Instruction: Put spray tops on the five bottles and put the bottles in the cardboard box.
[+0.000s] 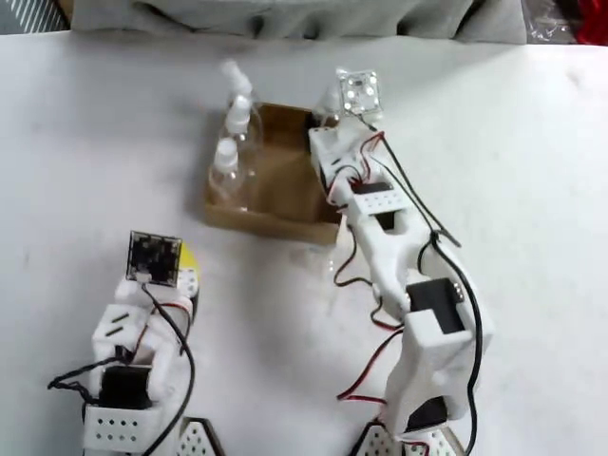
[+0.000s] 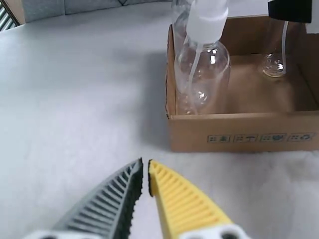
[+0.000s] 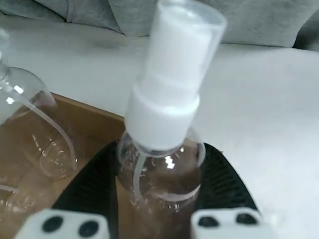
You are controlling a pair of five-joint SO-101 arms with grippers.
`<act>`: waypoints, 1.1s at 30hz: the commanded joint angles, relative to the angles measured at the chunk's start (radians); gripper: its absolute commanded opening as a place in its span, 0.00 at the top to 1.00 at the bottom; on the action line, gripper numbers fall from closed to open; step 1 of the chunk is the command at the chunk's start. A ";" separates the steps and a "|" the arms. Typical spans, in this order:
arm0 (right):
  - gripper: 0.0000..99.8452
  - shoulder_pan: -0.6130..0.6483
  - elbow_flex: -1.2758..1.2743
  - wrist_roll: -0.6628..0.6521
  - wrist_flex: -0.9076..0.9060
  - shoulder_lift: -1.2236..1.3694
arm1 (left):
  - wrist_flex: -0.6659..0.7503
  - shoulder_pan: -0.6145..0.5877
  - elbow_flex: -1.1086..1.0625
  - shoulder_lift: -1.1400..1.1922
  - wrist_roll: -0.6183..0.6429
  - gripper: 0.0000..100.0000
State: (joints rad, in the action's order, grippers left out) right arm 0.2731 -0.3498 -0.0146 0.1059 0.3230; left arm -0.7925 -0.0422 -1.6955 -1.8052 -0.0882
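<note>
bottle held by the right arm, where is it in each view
High view: bottle at the cardboard box's far right corner.
Left wrist view: bottle inside the box, by its far wall.
Right wrist view: bottle close up, spray top on, over the box.
Shared landmark: the cardboard box.

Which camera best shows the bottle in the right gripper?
Right wrist view: bottle and spray top close up in the right gripper. High view hides most of it behind the arm; left wrist view catches its base.
</note>
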 commanded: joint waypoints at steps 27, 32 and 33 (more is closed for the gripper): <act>0.98 -0.019 0.063 -0.020 0.110 0.073 | -0.026 -0.010 0.003 -0.027 -0.009 0.98; 0.90 -0.019 0.063 -0.020 0.111 0.079 | -0.026 -0.010 0.003 -0.027 -0.009 0.98; 0.88 -0.019 0.063 -0.020 0.111 0.079 | -0.026 -0.010 0.003 -0.027 -0.009 0.98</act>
State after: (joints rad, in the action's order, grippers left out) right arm 0.2562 -0.3299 -0.0238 0.2025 0.4089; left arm -0.8170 -0.0422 -1.6955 -1.8052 -0.0882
